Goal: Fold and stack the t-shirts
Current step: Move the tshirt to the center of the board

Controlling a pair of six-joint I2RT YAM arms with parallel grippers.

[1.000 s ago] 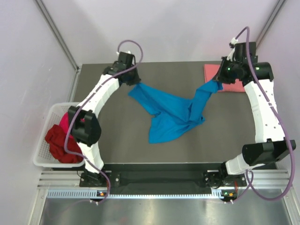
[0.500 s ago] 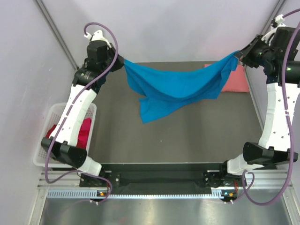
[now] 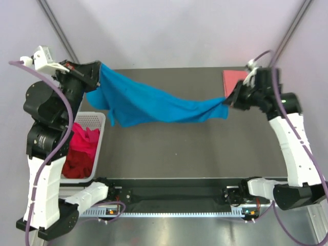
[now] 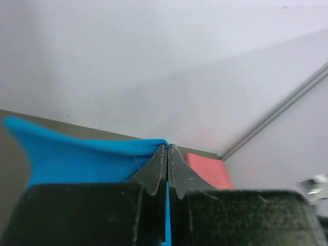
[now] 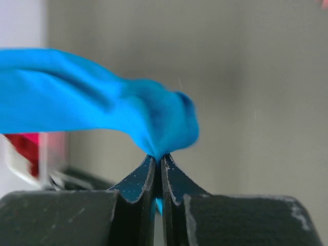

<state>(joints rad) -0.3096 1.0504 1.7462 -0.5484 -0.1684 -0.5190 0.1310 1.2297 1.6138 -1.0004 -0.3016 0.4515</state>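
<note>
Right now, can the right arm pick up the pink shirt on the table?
Probably not: its right hand is shut on the blue shirt. The pink shirt lies close behind, otherwise unblocked.

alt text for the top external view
Two robot arms hold a bright blue t-shirt stretched above a dark table, the left gripper and right gripper each shut on one end. A salmon pink shirt lies at the far right corner; a white basket at left holds a magenta shirt and a dark red shirt.

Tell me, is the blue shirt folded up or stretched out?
Stretched out, not folded. The blue shirt hangs sagging like a hammock, pinched at one end by the left claw and at the other by the right claw.
</note>
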